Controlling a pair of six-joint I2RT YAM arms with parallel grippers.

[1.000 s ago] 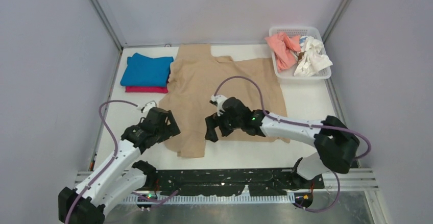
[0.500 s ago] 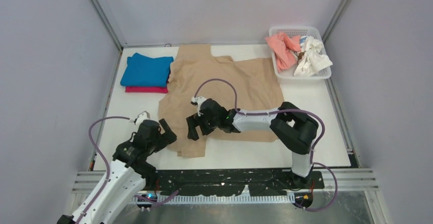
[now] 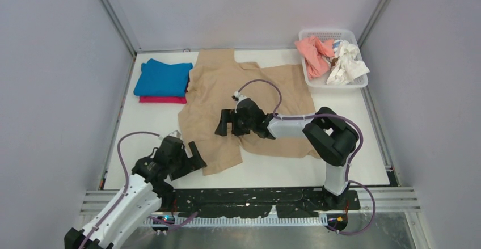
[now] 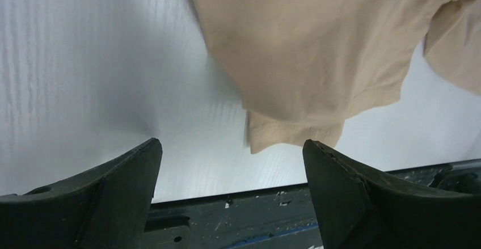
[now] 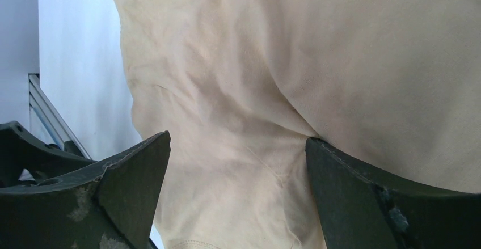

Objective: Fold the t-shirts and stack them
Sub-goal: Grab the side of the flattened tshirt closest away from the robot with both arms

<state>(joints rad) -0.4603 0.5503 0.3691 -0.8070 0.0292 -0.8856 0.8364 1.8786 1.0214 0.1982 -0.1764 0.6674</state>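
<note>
Lying spread on the table [image 3: 351,118], the tan shirt [image 3: 255,84] has its near-left corner just beside the left gripper [image 3: 194,161], fingers apart; the right gripper [image 3: 226,125] presses on its middle, fingers apart and empty

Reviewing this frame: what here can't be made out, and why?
- Top view: pink shirt lies under the blue shirt; only its near edge shows.
- Top view: right arm covers part of the tan shirt.
- Top view: salmon shirt and white shirt fill the basket, hiding anything beneath.
- Wrist views: edges crop the tan shirt; blue shirt and basket are out of frame.
</note>
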